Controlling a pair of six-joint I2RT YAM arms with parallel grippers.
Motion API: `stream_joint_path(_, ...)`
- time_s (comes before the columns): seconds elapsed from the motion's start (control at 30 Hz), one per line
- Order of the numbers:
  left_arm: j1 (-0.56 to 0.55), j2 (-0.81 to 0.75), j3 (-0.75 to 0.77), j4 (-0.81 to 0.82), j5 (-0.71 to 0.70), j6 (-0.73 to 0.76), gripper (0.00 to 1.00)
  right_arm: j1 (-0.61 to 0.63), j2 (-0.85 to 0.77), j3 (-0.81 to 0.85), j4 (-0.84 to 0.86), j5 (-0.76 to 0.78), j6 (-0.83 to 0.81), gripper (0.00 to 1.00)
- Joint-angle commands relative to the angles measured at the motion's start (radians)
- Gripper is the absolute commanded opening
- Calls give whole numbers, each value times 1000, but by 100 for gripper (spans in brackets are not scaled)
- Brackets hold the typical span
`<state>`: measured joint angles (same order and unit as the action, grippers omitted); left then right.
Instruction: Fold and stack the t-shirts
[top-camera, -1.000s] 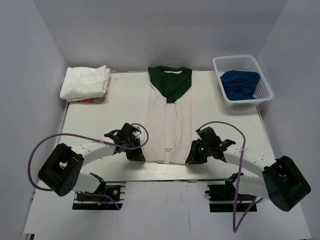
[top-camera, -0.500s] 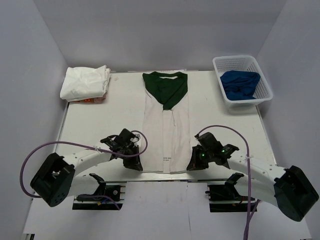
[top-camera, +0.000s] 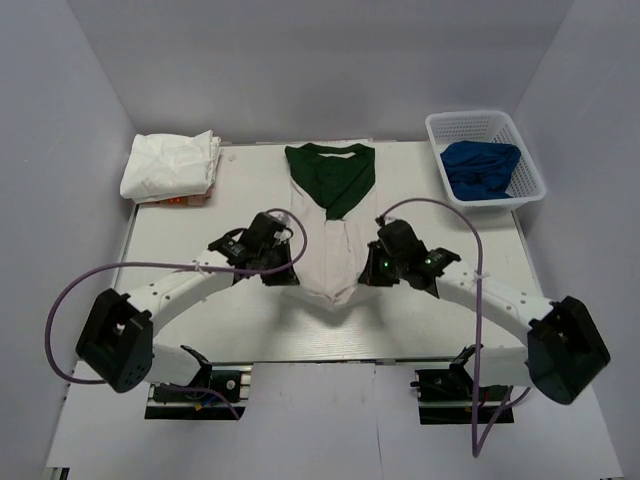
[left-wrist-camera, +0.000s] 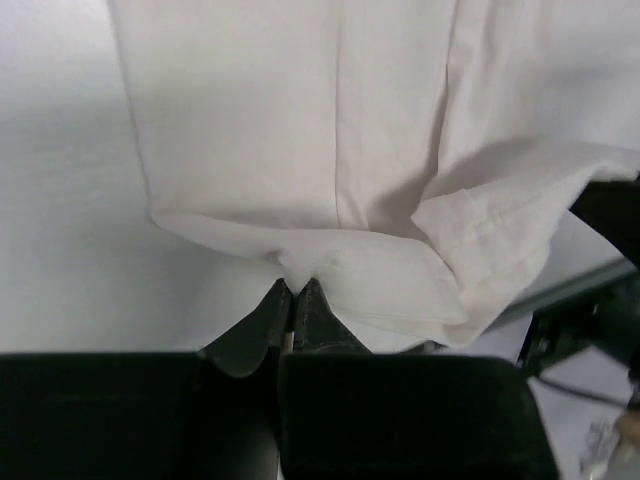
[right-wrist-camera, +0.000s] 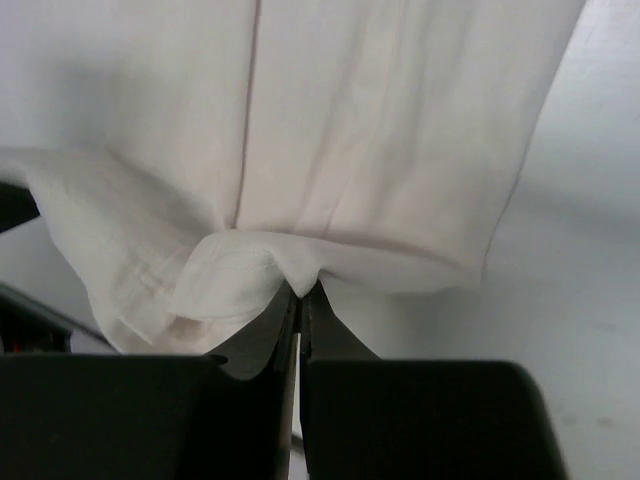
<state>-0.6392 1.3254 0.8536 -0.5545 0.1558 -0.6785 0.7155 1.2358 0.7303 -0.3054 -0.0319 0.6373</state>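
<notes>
There it was: both arms had reached in over the table (top-camera: 200, 250), one on each side of the long t-shirt (top-camera: 335, 225). The left gripper (top-camera: 284, 274) had its jaws pinched almost together on the near left corner of the white hem. Its wrist camera showed the cloth bunched right at the fingertips. The right gripper (top-camera: 371, 274) did the same on the near right corner, jaws clamped tight with a fold of hem caught between them. Between the two, the hem sagged in a soft V, raised off the tabletop and throwing a shadow beneath it. The far end of the shirt, with its dark green collar part, lay flat near the back edge of the table, roughly in the middle. Off in the far left corner sat a folded white bundle (top-camera: 170, 165). Over on the far right stood a white basket (top-camera: 437, 122) with a blue cloth (top-camera: 480, 168) heaped inside.
</notes>
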Motion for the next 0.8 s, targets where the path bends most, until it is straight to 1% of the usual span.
stream_joint_path(0.0,16,58,132,-15,-249,-62,0,-25,74,118,38,144,-48,0)
stream_joint_path(0.03,16,114,165,-42,-283,-100,0,-37,108,177,43,171,-51,0)
stream_joint_path(0.07,25,148,235,-42,-306,-101,0,-48,123,191,61,178,-56,0)
stream_joint_path(0.13,35,217,310,-64,-329,-101,0,-63,189,256,83,184,-63,0)
stream_joint_path(0.17,47,288,388,-93,-355,-101,0,-76,203,273,100,191,-65,0)
stream_joint_path(0.2,59,320,424,-108,-375,-101,0,-85,253,300,106,191,-70,0)
stream_joint_path(0.23,59,351,482,-119,-389,-101,0,-96,270,334,123,190,-82,0)
stream_joint_path(0.3,73,423,531,-133,-407,-101,0,-110,331,380,132,193,-83,0)
stream_joint_path(0.37,102,460,602,-145,-436,-89,0,-134,388,443,143,199,-96,0)
stream_joint_path(0.43,114,501,666,-145,-437,-58,0,-146,415,484,144,193,-99,0)
stream_joint_path(0.63,157,531,728,-73,-446,10,0,-198,505,578,155,178,-123,0)
stream_joint_path(0.77,177,575,779,-53,-424,45,0,-234,534,603,158,142,-146,0)
